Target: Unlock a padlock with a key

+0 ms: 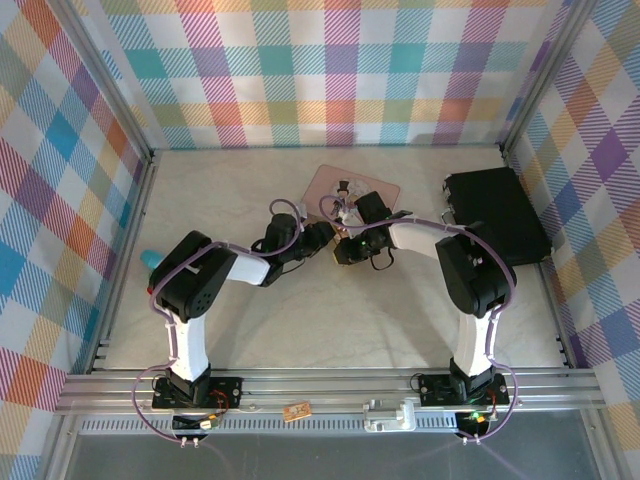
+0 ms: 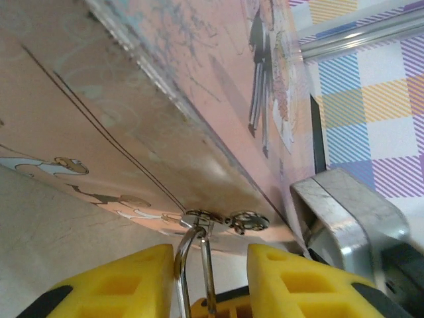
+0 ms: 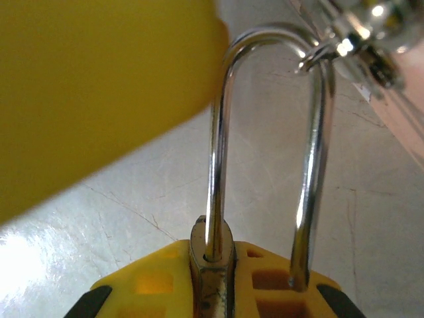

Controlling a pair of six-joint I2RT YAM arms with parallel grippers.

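Top: noted left gripper (image 1: 322, 240) and right gripper (image 1: 350, 248) nose to nose at near edge of tin (image 1: 345, 182), mid-table.

Left wrist: found shackle (image 2: 209, 278) hooked through tin's ring (image 2: 199, 217), standing between yellow fingers (image 2: 126, 278), not pinched. Jaws apart, gripping nothing.

Right wrist: found padlock (image 3: 212, 265) edge-on, clamped between this gripper's fingers (image 3: 265, 278). One shackle leg seated, other apparently free beside body. Judged sprung already, though unsure. Next calls for unhooking shackle from ring with body held firm; failing that, seating key.
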